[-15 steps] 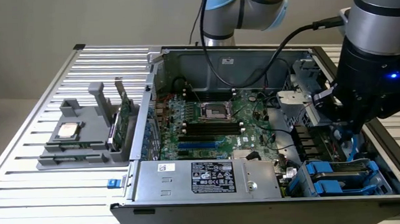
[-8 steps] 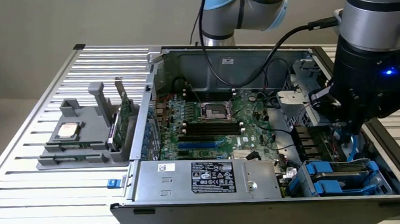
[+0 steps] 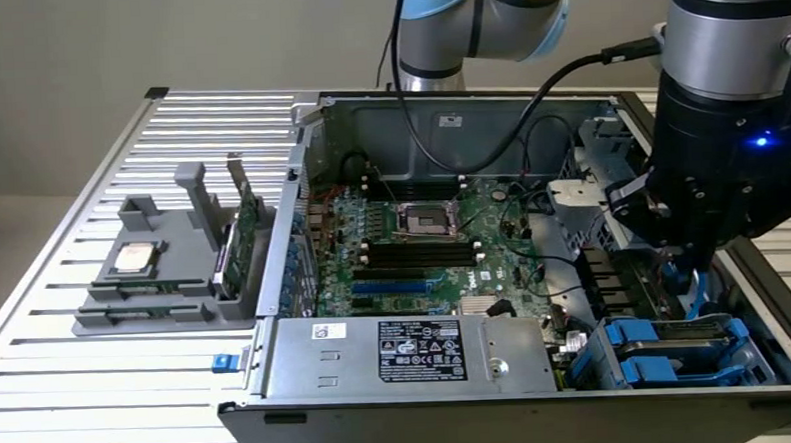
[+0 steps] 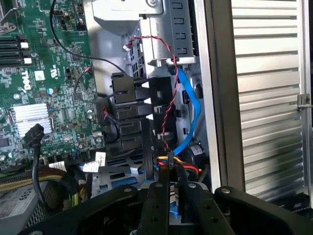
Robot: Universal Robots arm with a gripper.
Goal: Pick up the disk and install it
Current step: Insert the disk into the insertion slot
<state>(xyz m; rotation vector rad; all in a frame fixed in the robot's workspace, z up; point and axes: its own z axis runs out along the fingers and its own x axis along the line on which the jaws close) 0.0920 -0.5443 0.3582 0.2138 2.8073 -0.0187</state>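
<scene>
My gripper point(image 3: 693, 272) reaches down into the open computer case point(image 3: 364, 108) at the exterior view's right, over the drive bay point(image 3: 669, 355). In the wrist view the gripper point(image 4: 172, 198) has its two black fingers point(image 4: 156, 205) nearly together. A thin blue and grey strip, most likely a cable, sits between them. A blue cable shows just below the gripper, above the blue carriers in the bay.
The motherboard point(image 3: 424, 250) fills the case floor, with a silver power supply point(image 3: 415, 351) at the front. A blue cable point(image 4: 188, 112) and red-black wires hang by the bay. The case wall point(image 4: 220, 98) lies close by. A grey fixture point(image 3: 138, 283) holds a chip and a green card point(image 3: 244, 248).
</scene>
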